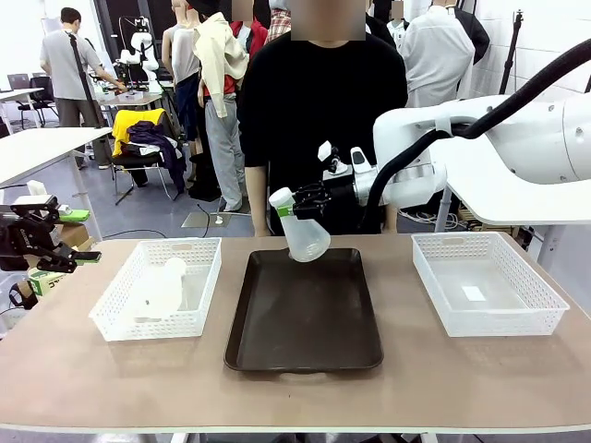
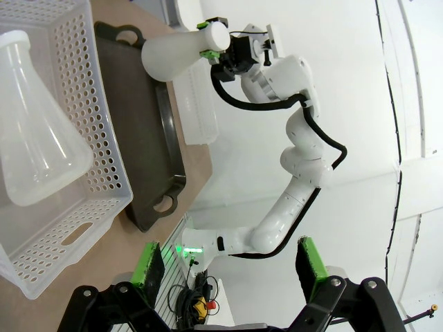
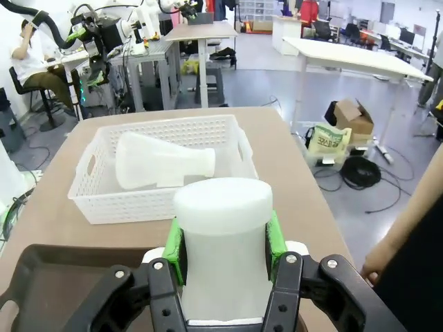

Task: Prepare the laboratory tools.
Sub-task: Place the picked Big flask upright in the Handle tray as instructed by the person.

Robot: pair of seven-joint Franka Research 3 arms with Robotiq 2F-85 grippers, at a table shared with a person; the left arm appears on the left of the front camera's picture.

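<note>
right claw (image 1: pixel 288 208) grips flask (image 1: pixel 307 240) neck, axis tilted, mouth apparently up-left; left claw (image 2: pixel 230 266) wide.

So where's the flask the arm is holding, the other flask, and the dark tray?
held flask (image 1: pixel 307 242): front view, on its wide lower body.
other flask (image 1: pixel 162 288): front view, on the middle of its body.
dark tray (image 1: pixel 305 318): front view, on its bare floor.

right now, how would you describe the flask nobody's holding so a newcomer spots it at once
On the table, find the dark tray in the middle, then the white mesh basket to the robot's left of it. The flask lies on its side inside that basket; the second flask hangs above the tray, gripped by the neck in the right arm's fingers.
</note>
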